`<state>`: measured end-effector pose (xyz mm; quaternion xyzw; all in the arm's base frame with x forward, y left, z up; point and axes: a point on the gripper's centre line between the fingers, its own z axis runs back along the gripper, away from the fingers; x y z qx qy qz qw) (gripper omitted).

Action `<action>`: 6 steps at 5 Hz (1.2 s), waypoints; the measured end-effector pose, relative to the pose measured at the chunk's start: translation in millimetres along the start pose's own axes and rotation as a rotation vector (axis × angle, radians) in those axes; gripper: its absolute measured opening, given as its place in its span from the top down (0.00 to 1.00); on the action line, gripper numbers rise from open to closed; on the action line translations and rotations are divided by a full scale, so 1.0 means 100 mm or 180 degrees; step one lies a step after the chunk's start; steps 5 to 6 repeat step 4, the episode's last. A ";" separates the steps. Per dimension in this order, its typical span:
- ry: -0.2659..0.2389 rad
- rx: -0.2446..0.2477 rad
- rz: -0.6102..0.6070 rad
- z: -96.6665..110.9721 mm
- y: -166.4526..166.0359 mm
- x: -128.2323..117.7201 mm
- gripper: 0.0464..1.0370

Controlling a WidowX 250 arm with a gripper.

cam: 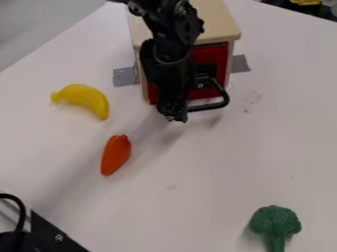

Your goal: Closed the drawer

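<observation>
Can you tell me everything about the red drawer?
The drawer has a flat, shiny-looking red front with a dark patch in it. A bent black handle sticks out. It sits upright in a pale box that looks wooden, and seems shut or nearly shut. The black robot arm hides part of it. The gripper is beside the handle, but I can't tell if they touch.

- Beside the pincer, a black handle juts out — blocking that side; the cabinet stands behind.
- Opposite the handle, a gap runs between banana and orange vegetable.
- In front, wide passage over the counter — broccoli well apart.
</observation>
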<state>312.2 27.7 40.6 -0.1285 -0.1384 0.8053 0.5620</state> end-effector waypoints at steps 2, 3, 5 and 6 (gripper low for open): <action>0.0399 -0.0098 -0.0069 0.56 -0.01 -0.22 0.04; 0.0562 -0.0105 -0.0137 0.76 0.08 -0.31 0.04; 0.0673 -0.0054 -0.0303 0.91 0.28 -0.38 0.04; 0.0673 -0.0054 -0.0303 0.91 0.28 -0.38 0.04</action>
